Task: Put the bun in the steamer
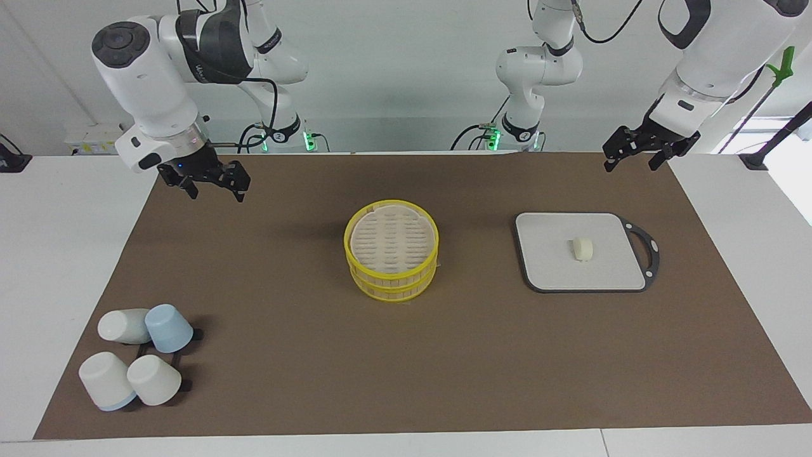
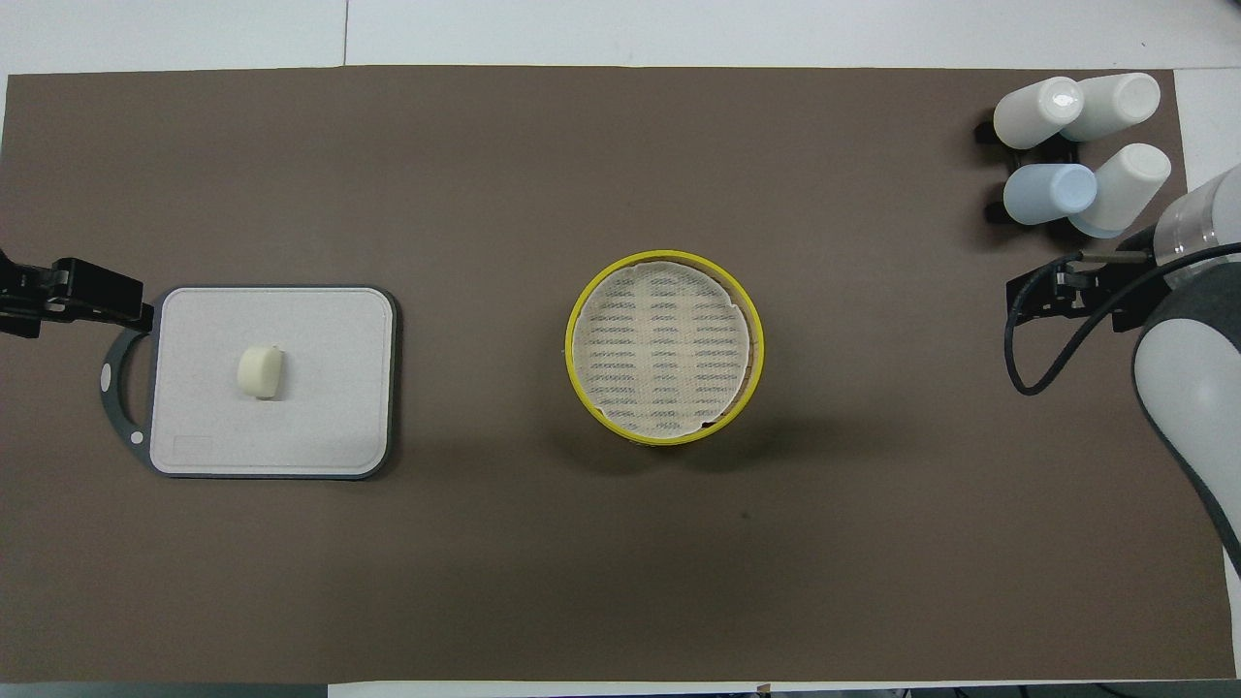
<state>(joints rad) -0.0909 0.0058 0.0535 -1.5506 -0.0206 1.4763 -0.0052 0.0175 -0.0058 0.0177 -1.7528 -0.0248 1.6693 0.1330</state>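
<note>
At frame centre on the brown-matted surface, open yellow steamer; bun on grey board at right; cups lower left; left gripper and right gripper raised, fingers wide, empty.

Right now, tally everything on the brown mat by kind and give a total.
Bun: 1
Steamer: 1
Grey board: 1
White cups: 3
Blue cup: 1
Total: 7

Table (brown mat atop)
</note>
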